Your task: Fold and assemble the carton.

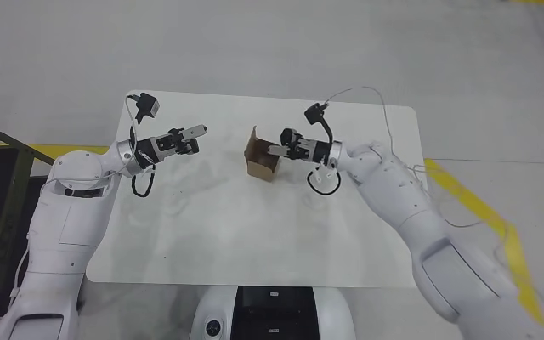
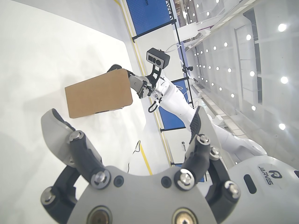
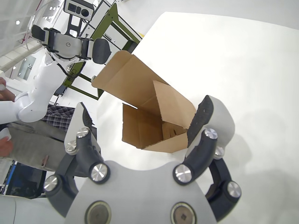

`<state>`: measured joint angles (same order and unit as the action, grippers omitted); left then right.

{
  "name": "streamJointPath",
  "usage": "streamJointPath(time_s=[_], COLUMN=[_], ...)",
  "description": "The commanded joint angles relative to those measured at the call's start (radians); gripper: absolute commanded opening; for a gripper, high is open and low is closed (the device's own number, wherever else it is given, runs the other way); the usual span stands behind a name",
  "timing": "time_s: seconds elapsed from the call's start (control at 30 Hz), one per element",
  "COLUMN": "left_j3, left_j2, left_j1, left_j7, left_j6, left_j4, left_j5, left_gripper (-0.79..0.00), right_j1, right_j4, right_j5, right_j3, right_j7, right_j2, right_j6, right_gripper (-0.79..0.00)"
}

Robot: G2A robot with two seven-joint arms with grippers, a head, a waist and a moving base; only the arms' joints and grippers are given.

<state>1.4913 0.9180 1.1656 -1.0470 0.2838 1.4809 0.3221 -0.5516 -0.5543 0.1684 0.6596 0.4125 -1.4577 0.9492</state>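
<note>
A small brown carton (image 1: 259,156) stands on the white table (image 1: 255,238) at its middle back, one flap (image 3: 119,73) raised and its open side (image 3: 149,127) turned toward my right gripper (image 1: 277,151). That gripper (image 3: 143,106) is open at the carton's mouth, with one pad (image 3: 198,120) against the near corner of the carton wall and the other finger (image 3: 80,117) apart from it. My left gripper (image 1: 192,136) hangs open over the table some way left of the carton, facing its closed flat side (image 2: 98,96). Nothing is between the left gripper's (image 2: 126,113) fingers.
A thin cable (image 1: 374,98) loops over the table's back right part. A green metal frame (image 3: 116,24) stands beyond the table's left edge. Yellow floor tape (image 1: 476,200) runs past both sides. Bare table lies in front of the carton.
</note>
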Motion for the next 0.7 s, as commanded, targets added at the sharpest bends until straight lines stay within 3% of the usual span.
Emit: streamJointPath(time_s=[0.0,0.37,0.67], left_j3=[0.000,0.000,0.000], left_j2=[0.000,0.000,0.000], left_j1=[0.000,0.000,0.000], left_j7=[0.000,0.000,0.000], left_j6=[0.000,0.000,0.000], left_j4=[0.000,0.000,0.000], left_j5=[0.000,0.000,0.000], left_gripper=[0.000,0.000,0.000], right_j1=[0.006,0.015,-0.020], right_j4=[0.029,0.136,0.106], right_j5=[0.025,0.112,0.121], right_j3=[-0.013,-0.041,-0.046], right_j7=[-0.024,-0.114,-0.102], right_j2=[-0.013,-0.059,-0.060], right_j6=[0.023,0.063,0.063], right_gripper=[0.000,0.000,0.000])
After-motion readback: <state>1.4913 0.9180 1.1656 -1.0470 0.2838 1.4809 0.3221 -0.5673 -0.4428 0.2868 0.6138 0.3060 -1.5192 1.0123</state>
